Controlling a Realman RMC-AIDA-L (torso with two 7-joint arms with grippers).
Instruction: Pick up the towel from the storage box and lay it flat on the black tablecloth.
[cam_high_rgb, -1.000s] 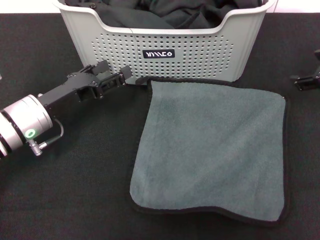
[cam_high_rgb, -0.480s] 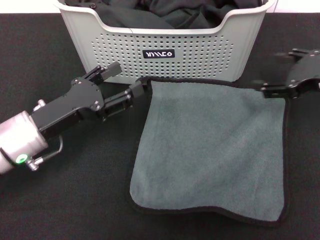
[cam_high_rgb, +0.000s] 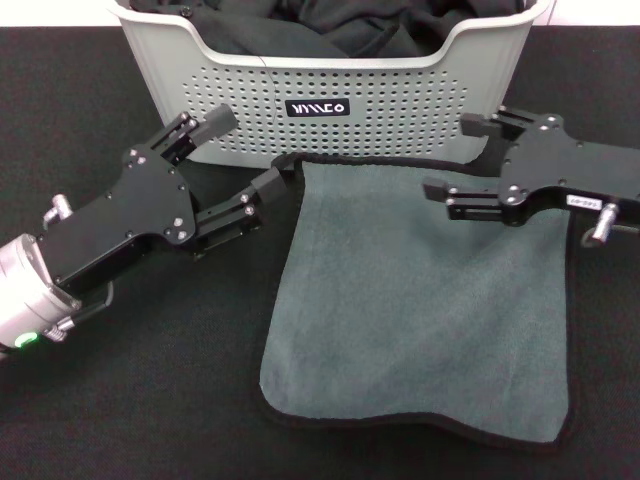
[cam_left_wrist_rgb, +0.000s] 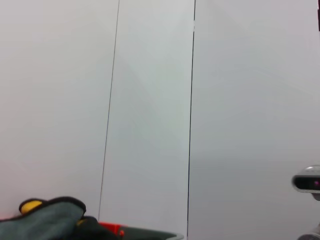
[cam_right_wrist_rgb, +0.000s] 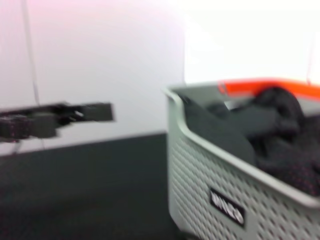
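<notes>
Both grippers have moved in over the towel's (cam_high_rgb: 425, 300) far corners. One towel lies flat, grey-green face up, on the tablecloth (cam_high_rgb: 150, 400) before one box (cam_high_rgb: 330, 100). The left gripper (cam_high_rgb: 245, 160) gapes wide, lower finger well above the table; the right gripper (cam_high_rgb: 455, 155) hovers open above. Black cloths (cam_high_rgb: 330, 25) in the box are cut off.
</notes>
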